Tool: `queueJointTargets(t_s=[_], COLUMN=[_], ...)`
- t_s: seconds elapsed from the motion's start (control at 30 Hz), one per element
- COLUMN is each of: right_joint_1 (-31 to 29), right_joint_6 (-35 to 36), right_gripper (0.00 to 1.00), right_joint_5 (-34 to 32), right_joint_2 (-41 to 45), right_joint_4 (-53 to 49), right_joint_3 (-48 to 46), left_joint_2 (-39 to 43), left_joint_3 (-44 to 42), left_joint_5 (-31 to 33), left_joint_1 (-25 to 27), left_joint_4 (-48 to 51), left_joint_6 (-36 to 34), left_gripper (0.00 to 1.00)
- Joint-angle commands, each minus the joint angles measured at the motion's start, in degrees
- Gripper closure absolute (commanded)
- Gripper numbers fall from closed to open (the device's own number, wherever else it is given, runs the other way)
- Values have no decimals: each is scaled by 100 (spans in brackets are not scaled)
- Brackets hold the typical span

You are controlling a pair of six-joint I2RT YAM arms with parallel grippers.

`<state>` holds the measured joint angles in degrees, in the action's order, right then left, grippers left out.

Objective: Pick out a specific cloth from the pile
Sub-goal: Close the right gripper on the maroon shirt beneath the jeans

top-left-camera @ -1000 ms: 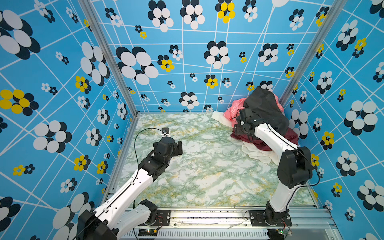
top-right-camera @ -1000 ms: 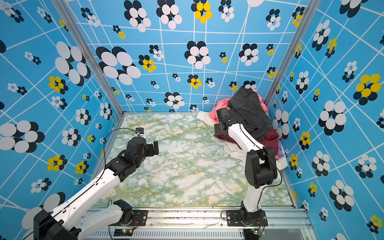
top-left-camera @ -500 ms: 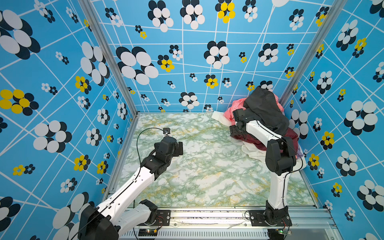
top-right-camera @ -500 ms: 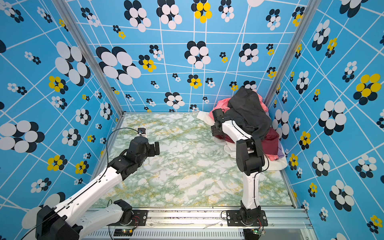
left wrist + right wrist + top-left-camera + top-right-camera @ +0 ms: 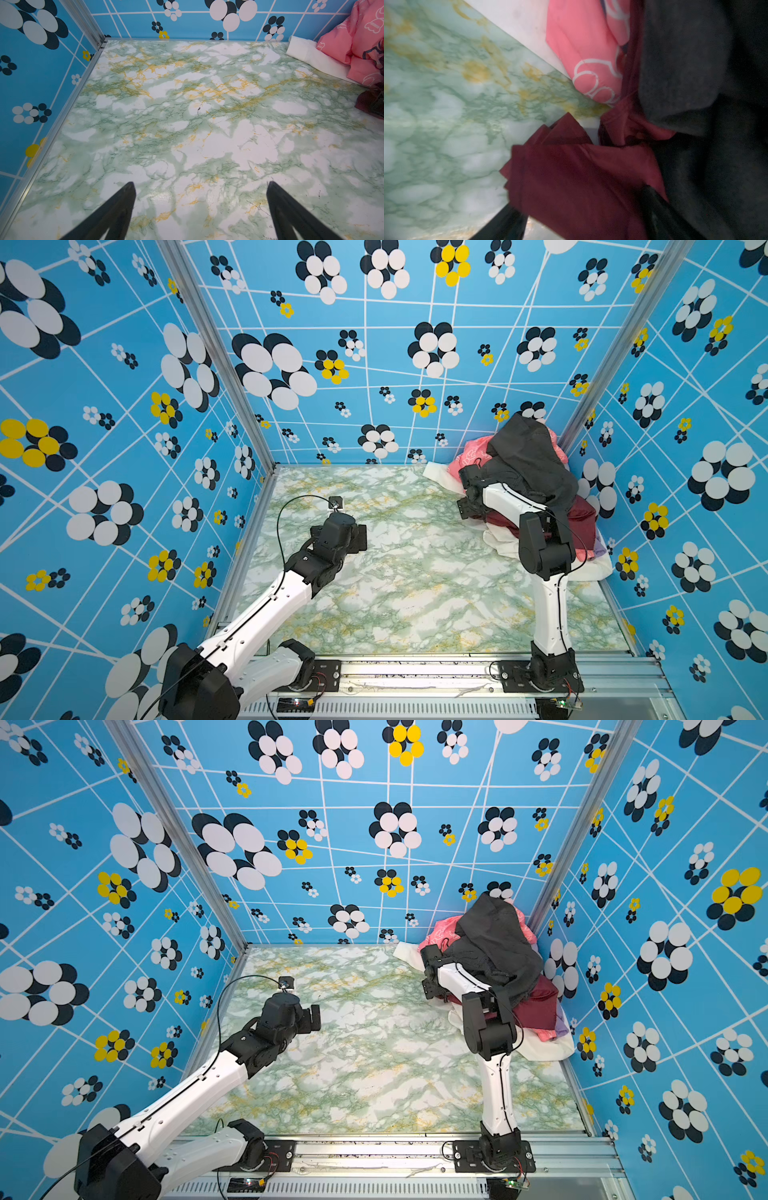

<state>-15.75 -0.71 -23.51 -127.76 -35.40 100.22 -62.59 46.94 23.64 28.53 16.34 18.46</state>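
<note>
The cloth, a maroon shirt [image 5: 582,518] [image 5: 540,1002], lies low in the pile [image 5: 528,464] [image 5: 494,940] in the far right corner, under a dark grey garment. My right gripper [image 5: 467,506] [image 5: 430,986] is at the pile's left edge. In the right wrist view a bunched maroon fold [image 5: 581,176] lies between the fingers of the right gripper [image 5: 580,199], which stand wide apart, open. My left gripper [image 5: 359,537] [image 5: 199,185] hovers open over bare marble at the left, holding nothing.
A pink white-printed cloth [image 5: 465,456] [image 5: 583,41] and a white cloth [image 5: 440,472] [image 5: 307,54] stick out of the pile's far left side. Blue flowered walls enclose the marble table [image 5: 415,580] on three sides. A metal rail runs along the front.
The right arm's elbow has swung left and sunk while its gripper stayed at the pile's edge. The left arm has barely shifted.
</note>
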Motion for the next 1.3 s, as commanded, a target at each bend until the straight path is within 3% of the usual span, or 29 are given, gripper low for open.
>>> queueJointTargets(t_s=[0.0,0.3,0.5,0.63,0.73,1.1,1.27], right_joint_1=[14,22,41,76,98,107,107], right_joint_6=[136,194,120,50,20,1,16], right_gripper=[18,48,78,86,99,100,100], right_joint_5=[-302,-416,-405,-388,-444,-483,-772], right_joint_2=[-186,-305,-301,-284,-256,269,996], right_joint_4=[-64,-99,-152,-211,-304,-440,-396], right_joint_3=[89,177,212,289,370,374,296], left_joint_2=[-78,-55,2,57,105,445,631], left_joint_3=[94,87,61,27,8,-53,-92], left_joint_5=[57,73,92,121,141,194,211], left_joint_1=[29,34,30,29,28,29,29], left_joint_4=[10,15,27,36,26,71,109], left_joint_6=[4,20,30,20,17,19,27], left_gripper=[1,1,1,1,1,1,1])
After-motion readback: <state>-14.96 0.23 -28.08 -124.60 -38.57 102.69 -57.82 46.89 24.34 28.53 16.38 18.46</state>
